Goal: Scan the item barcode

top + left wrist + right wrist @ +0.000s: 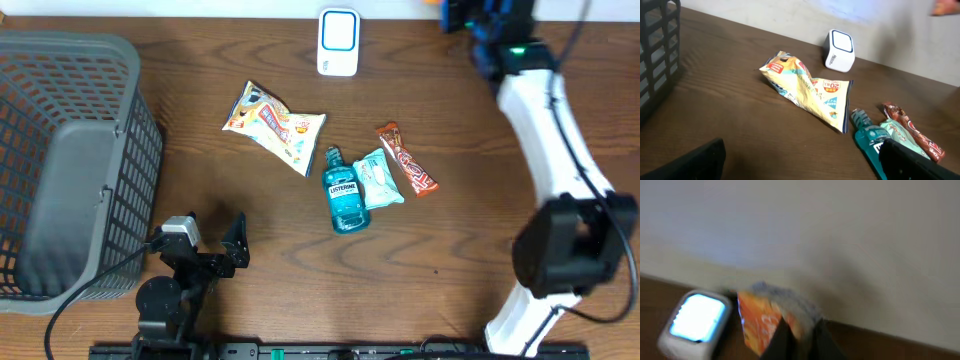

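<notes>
Two arms: left parked near table's front edge by the basket [70,170], right stretched to the far edge, just right of centre.
Left gripper [205,240]: jaws spread wide, nothing between them, low over the wood; its cam looks across the table at the pile.
Right gripper [799,337]: fingers pinched together on an orange packet [762,322], held up off the table; blurry in wrist view, print unreadable.
Scanner [338,42]: small white box w/ blue-lit face, far edge of table, centre; in right wrist view it sits just left of the held packet.
Held item vs scanner: near, not touching; can't tell if the barcode side faces the lit window.
Other items: snack bag [272,125], mouthwash bottle [344,190], mint-green wipes pack [380,178], choc bar [407,158], all lying mid-table, well apart from the scanner.
Step in hand (my read): presenting the orange packet to the scanner, i.e. the scan itself.
Next move needs: bring packet in front of the lit face, turn wrist so barcode squares up, hold steady.
Risk: thin pinch on a crinkly pack, could slip or fold over the code.
Basket: grey mesh, left side, probably where scanned stuff goes.
</notes>
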Controlling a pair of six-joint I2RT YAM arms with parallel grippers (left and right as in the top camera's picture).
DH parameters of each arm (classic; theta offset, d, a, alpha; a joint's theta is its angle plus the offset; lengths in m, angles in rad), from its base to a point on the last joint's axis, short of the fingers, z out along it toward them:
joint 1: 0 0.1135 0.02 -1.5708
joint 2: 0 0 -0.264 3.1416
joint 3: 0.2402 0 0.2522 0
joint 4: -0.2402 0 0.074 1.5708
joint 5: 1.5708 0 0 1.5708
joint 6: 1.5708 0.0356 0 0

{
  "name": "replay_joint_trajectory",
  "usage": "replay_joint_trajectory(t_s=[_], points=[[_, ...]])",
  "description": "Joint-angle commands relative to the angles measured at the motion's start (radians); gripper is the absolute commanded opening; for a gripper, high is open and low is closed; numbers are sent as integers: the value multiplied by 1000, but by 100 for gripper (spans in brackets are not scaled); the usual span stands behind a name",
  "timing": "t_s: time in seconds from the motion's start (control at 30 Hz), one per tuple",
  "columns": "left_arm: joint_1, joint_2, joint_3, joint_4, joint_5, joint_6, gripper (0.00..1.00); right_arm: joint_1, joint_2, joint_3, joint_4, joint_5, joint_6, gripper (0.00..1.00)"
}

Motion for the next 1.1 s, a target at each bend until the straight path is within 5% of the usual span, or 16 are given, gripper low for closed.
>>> replay_joint_trajectory(t_s=[0.0,0.3,0.6,1.03,1.07], points=[[5,-5,-16,-24,5,6,98,-74,-20,2,-128,272,-46,1],[5,-5,-16,-24,5,6,98,-315,30,-6,-382,535,52,1],[5,-5,-16,-24,5,6,98,-576,182,-16,-482,533,305,1],[5,-5,-16,-24,5,6,98,-738,257,-15,-487,511,326,2],[5,-5,-16,-24,5,6,98,-740,243,-15,-490,509,326,8]])
